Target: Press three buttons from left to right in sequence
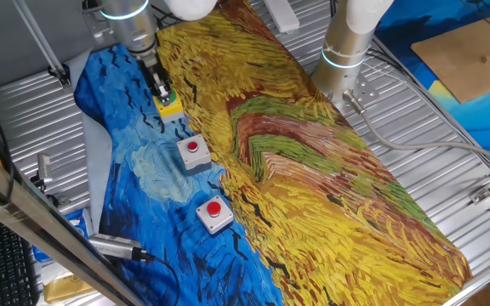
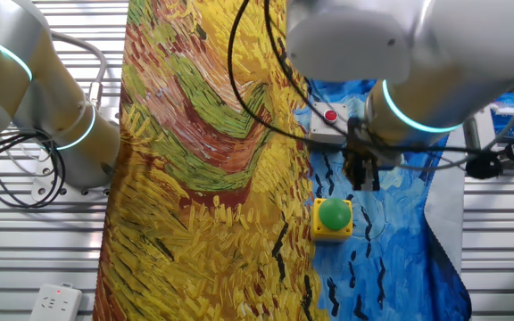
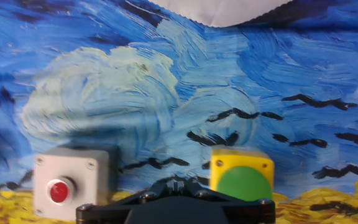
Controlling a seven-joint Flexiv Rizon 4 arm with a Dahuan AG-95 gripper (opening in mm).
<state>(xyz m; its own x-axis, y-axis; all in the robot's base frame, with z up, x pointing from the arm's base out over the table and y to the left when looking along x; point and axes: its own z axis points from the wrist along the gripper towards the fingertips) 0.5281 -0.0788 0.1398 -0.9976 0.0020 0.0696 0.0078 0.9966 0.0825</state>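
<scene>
Three buttons lie in a row on the blue part of the cloth. The green-capped button point(image 2: 333, 217) on its yellow base point(image 1: 170, 105) is at the far end in one fixed view, then a red button point(image 1: 194, 150) and a second red button point(image 1: 214, 211), both on grey boxes. My gripper point(image 1: 162, 90) hangs high up to one side of the yellow box and hides its cap there. In the other fixed view the gripper point(image 2: 361, 174) stands apart from the green cap. In the hand view the fingertips point(image 3: 178, 182) meet, shut on nothing, between the green button point(image 3: 244, 185) and a red button point(image 3: 58, 190).
A painted cloth point(image 1: 313, 170) in blue and yellow covers the table. A second arm's base point(image 1: 347, 42) stands at the far side of it. A metal cylinder with a cable point(image 1: 113, 246) lies near the cloth's edge. A white power strip point(image 2: 56, 303) sits on the slatted table.
</scene>
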